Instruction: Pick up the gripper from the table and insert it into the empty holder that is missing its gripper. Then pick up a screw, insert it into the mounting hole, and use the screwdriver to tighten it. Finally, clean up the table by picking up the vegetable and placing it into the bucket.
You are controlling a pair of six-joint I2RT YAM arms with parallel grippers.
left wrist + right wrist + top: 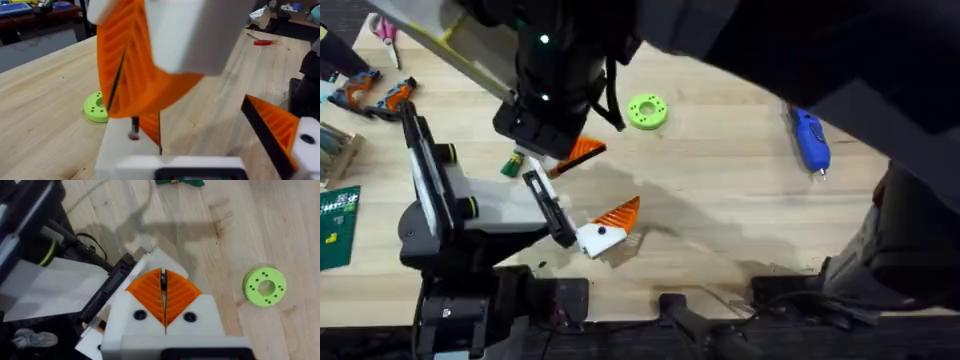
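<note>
Screwdriver, blue cylindrical power tool (809, 139), lies untouched right of lime-green plastic disc (647, 111); green toy vegetable bundle (512, 162) remains out. Right claw (163, 298) pressed together; left claw open.

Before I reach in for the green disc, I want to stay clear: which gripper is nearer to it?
Right. The right gripper hangs close beside the green disc; the left gripper sits farther off, toward the bases.

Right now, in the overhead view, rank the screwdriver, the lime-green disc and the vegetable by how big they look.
1. screwdriver, clearly largest.
2. lime-green disc.
3. vegetable, smallest as seen; it lies at the edge of an arm that may hide part of it, so less sure.
</note>
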